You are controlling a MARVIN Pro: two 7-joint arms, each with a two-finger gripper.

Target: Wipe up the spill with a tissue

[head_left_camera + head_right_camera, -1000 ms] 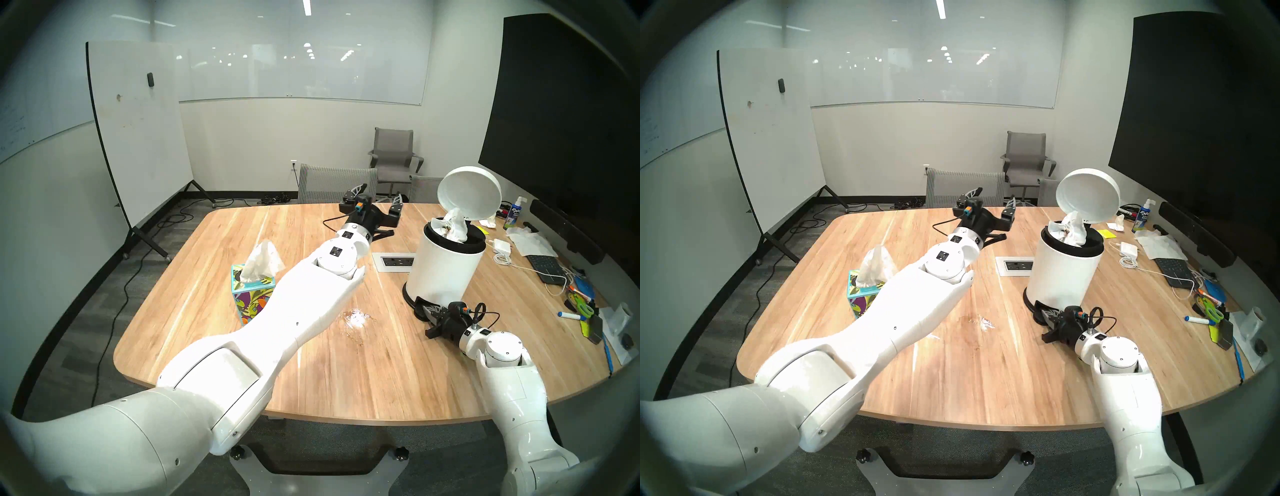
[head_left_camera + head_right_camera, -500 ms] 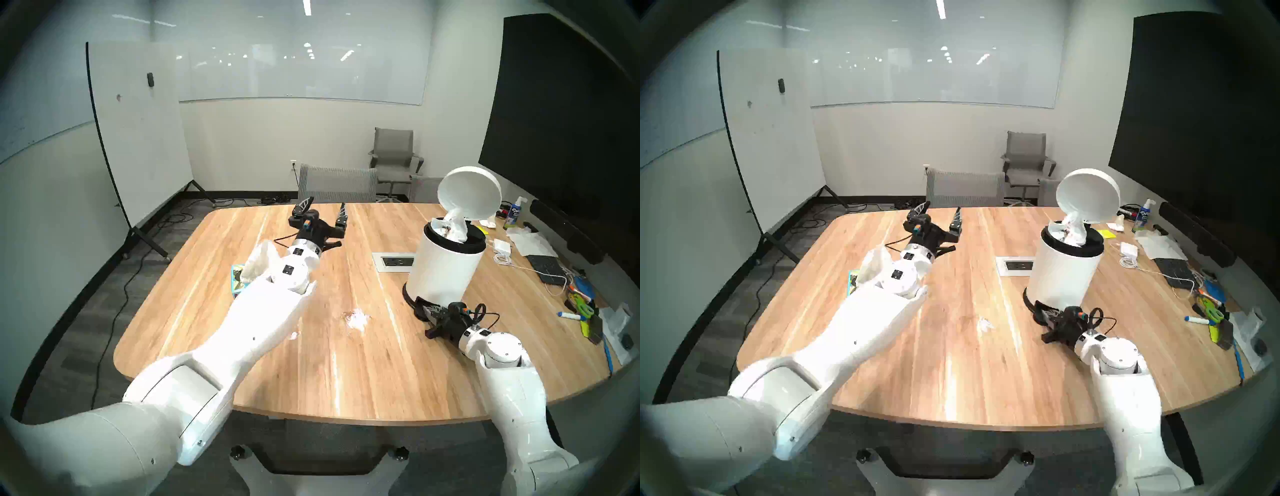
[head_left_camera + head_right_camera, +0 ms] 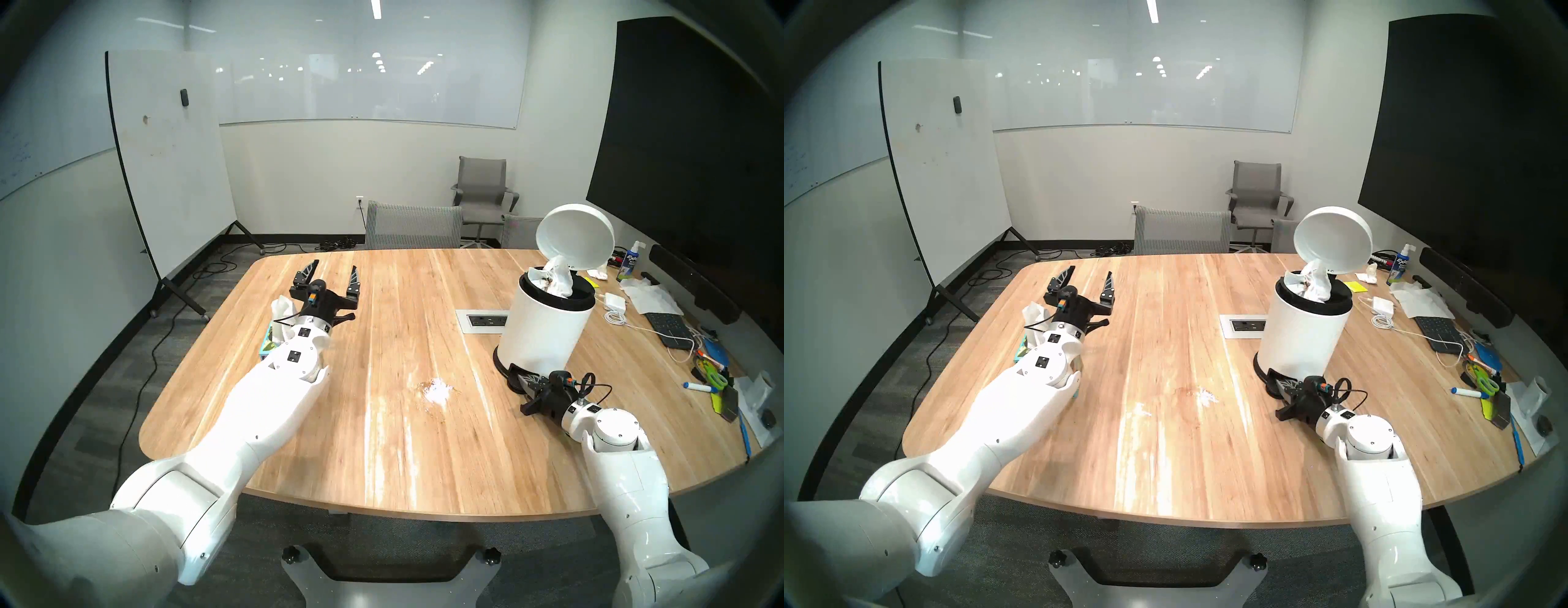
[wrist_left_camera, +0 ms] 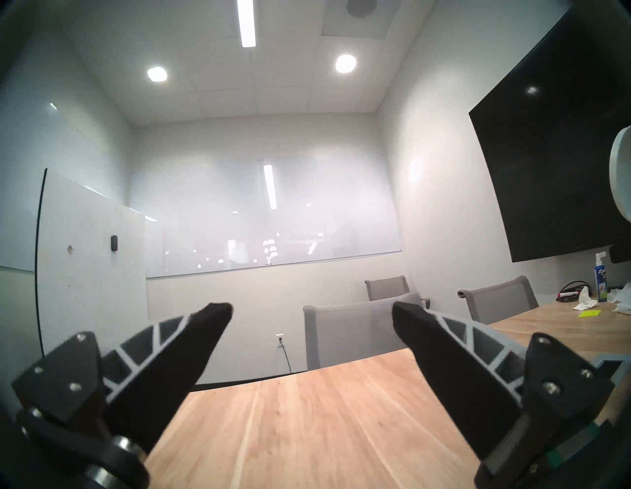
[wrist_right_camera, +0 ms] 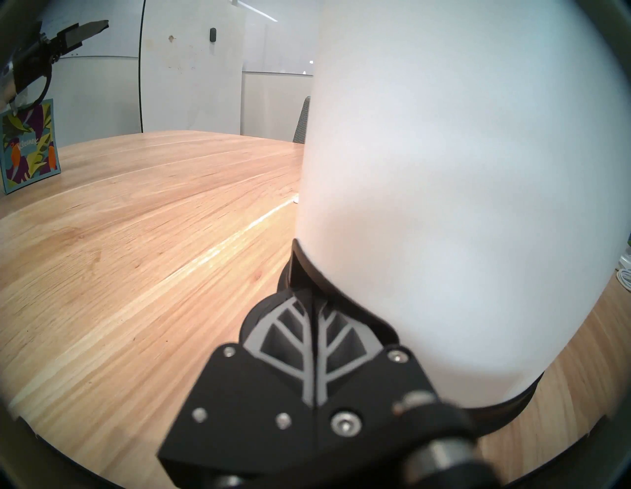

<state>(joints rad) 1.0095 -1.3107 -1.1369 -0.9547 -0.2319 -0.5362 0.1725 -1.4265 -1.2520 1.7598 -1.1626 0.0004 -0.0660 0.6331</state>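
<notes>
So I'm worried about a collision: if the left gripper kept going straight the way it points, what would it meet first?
Nothing close, probably. The left gripper, jaws open, points slightly upward over the table; the grey chair sits below that line, though depth is unclear.

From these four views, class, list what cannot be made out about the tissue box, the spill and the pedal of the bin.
- Tissue box: in both head views the left arm covers most of it; only a corner and the tissue show.
- Spill: glare in the head views hides its outline and colour.
- Bin pedal: the shut right gripper covers it.
- Left gripper, open: its view shows neither box nor spill.
</notes>
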